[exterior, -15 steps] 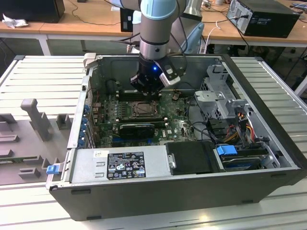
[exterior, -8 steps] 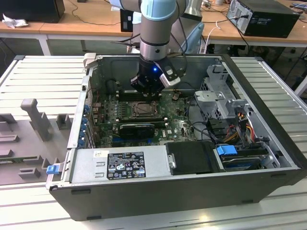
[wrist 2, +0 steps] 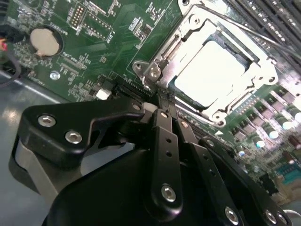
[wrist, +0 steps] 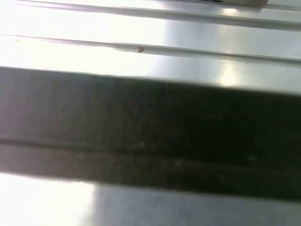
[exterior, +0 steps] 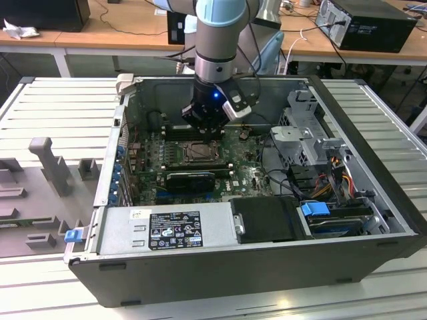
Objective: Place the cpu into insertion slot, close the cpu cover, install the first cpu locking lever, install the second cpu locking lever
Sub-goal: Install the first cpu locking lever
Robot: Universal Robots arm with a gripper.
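The arm is reaching down into the open computer case [exterior: 373, 200], which is lying on its side on the ribbed metal table [exterior: 53, 107]. The gripper [wrist 2: 163, 106] is sitting low over the green circuit board [wrist 2: 117, 42], just beside one edge of the insertion slot [wrist 2: 155, 70]; in the exterior view the gripper [exterior: 205, 131] is hanging directly above the far edge of the insertion slot [exterior: 198, 154]. Its two black fingers [wrist 2: 164, 141] are pressing flat together with nothing between them, so the gripper is clenched and carrying no part. The cpu [wrist 2: 209, 70] is lying seated inside the slot, its pale metal face showing bright. The cpu cover [wrist 2: 256, 75] is lying down flat around the chip, framing it through its square window. A round coin battery [wrist 2: 45, 41] is sitting on the board well apart from the socket. Long black memory sticks [wrist 2: 263, 14] are running along the far side of the socket.
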